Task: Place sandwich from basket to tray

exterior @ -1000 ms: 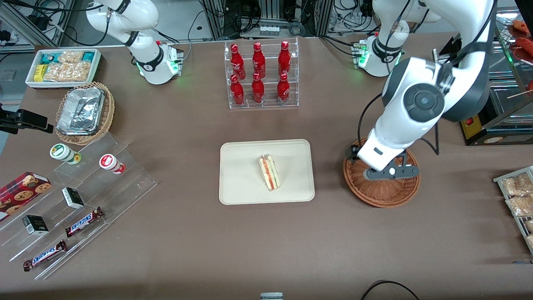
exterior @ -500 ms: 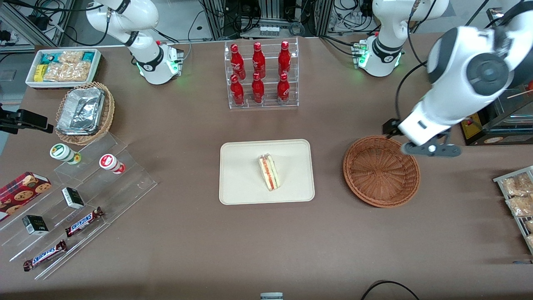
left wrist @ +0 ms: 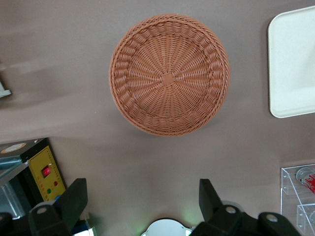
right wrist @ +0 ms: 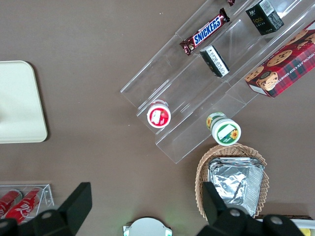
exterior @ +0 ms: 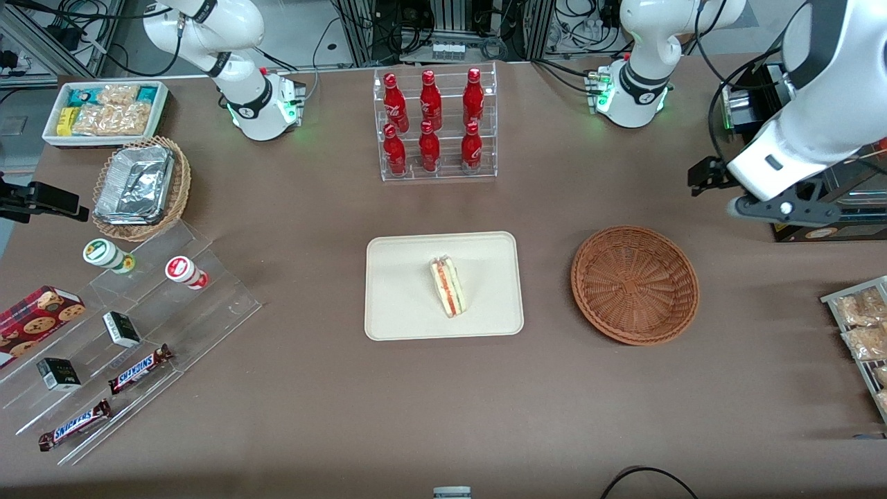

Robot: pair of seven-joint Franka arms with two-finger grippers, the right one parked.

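A second ago the claw (exterior: 779,208) hung low over the basket (exterior: 635,284), covering its 1 o'clock rim. It has since risen and swung out toward the working arm's end of the desk, and now sits well clear of the basket at about its 2 o'clock in the front view. The basket's whole woven bowl is uncovered, and the wrist view shows its fingers (left wrist: 74,201) spread wide.

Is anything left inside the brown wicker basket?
Nothing: the basket shows bare weave, uncovered. The sandwich lies on the tray. The gripper, open, is above the table toward the working arm's end.
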